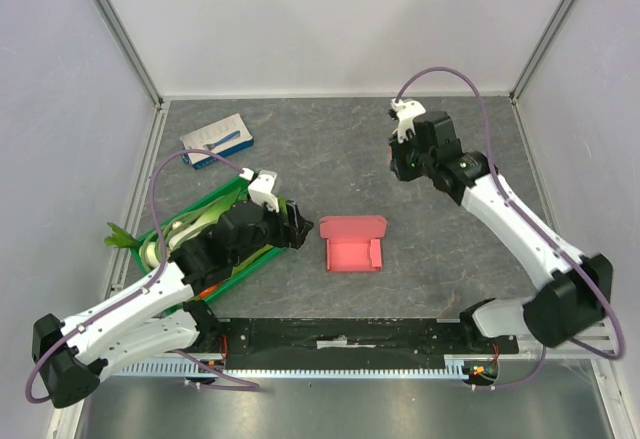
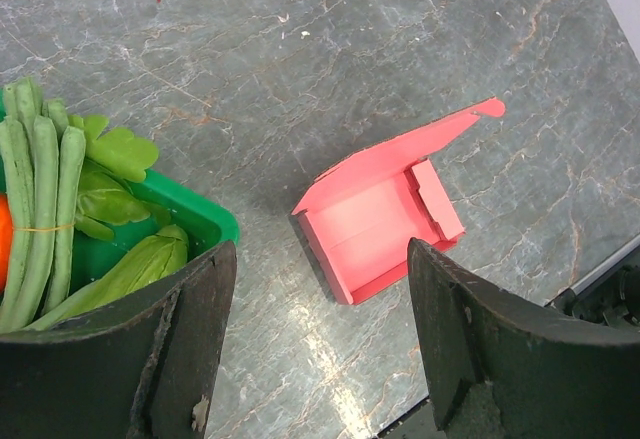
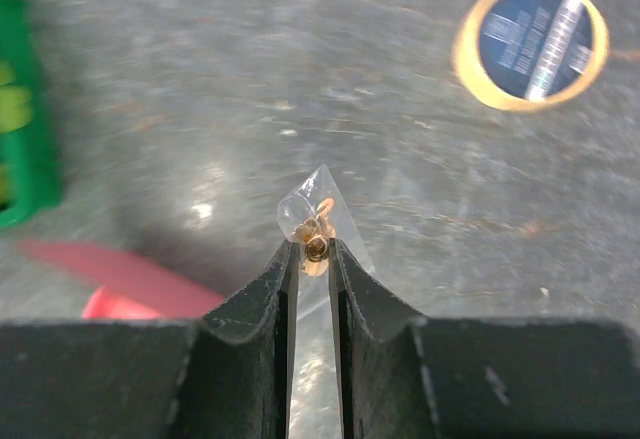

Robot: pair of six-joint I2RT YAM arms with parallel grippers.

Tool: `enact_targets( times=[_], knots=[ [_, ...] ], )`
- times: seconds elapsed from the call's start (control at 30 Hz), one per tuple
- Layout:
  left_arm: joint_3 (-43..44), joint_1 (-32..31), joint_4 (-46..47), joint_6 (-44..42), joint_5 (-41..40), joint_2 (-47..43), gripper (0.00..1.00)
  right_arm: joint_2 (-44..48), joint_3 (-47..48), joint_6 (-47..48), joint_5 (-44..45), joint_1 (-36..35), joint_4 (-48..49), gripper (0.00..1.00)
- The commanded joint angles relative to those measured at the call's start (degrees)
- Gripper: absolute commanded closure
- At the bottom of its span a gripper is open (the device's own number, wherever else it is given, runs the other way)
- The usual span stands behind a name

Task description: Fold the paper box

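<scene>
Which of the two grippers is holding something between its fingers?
The right gripper: its fingers pinch a small clear packet. The left gripper has its fingers wide apart with nothing between them.

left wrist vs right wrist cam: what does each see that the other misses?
Left wrist only: green beans and leaves inside the green crate, plus the left gripper, wide open. Right wrist only: the right gripper pinching a small clear packet, and a round blue disc with a yellow rim. Both: the pink paper box and part of the green crate.
</scene>
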State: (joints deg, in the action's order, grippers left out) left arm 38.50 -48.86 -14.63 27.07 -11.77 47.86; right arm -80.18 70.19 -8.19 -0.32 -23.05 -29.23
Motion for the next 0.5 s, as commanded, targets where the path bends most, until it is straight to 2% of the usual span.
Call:
enact_targets(
  times=[0.0,0.17,0.3,0.47],
  knots=[
    [0.2,0.3,2.4,0.4,-0.7,0.2,0.25,8.3,-1.6,-1.6,-3.4,-10.9,-5.4,0.76],
    [-0.5,0.6,2.5,2.1,-0.7,0.3,0.25,13.5,-6.6,-8.4,-6.5,-22.3,-2.8,0.76],
    [-2.8,0.7,3.3,4.6,0.0,-0.6,0.25,13.6,-12.6,-11.6,-3.4,-29.9,1.9,0.77],
    [-5.6,0.8,5.0,7.6,1.7,-2.2,0.25,11.0,-18.4,-11.9,5.9,-35.4,9.0,0.79]
  ],
)
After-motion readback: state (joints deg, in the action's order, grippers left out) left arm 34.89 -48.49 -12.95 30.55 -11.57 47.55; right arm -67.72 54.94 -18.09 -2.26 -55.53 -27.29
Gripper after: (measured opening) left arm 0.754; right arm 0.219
